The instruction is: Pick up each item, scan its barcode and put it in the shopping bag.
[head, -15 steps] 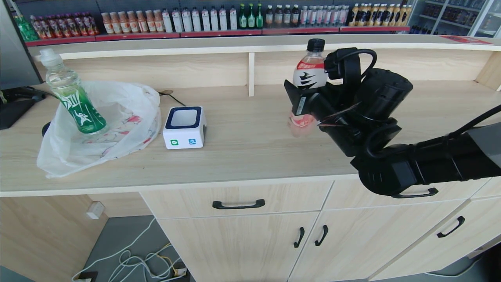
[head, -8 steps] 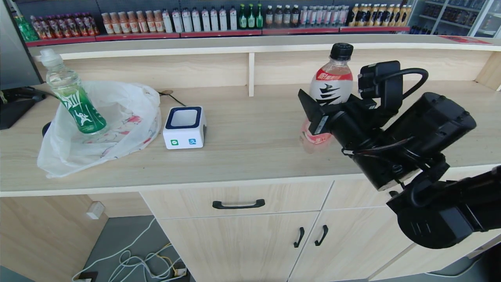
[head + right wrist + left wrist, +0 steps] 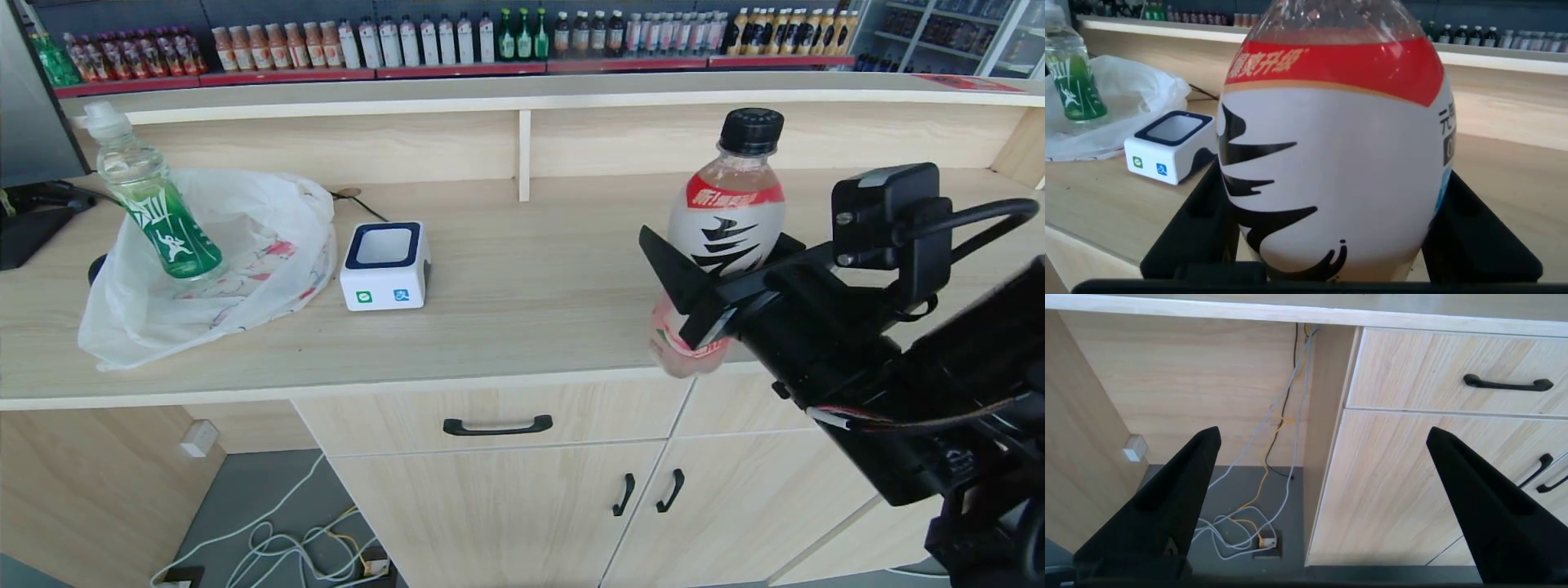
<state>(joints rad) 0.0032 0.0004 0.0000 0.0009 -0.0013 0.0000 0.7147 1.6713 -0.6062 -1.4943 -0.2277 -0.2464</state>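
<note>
While the right gripper (image 3: pixel 718 286) is clamping its black fingers around the clear plastic bottle of pink drink with a black cap (image 3: pixel 727 216), that bottle is hanging upright at the front edge of the pale wooden counter (image 3: pixel 522 269), on its right side. Well apart to the left, the white cube-shaped scanner (image 3: pixel 384 265) is sitting just beside the white plastic shopping bag (image 3: pixel 277 212), which is holding a tilted green-labelled bottle (image 3: pixel 155 204). The left gripper (image 3: pixel 1323 433) is hanging below counter level, fingers spread wide.

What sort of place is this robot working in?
Probably a shop's checkout: shelves of bottled drinks line the back, and a payment scanner and shopping bag sit on the counter.
</note>
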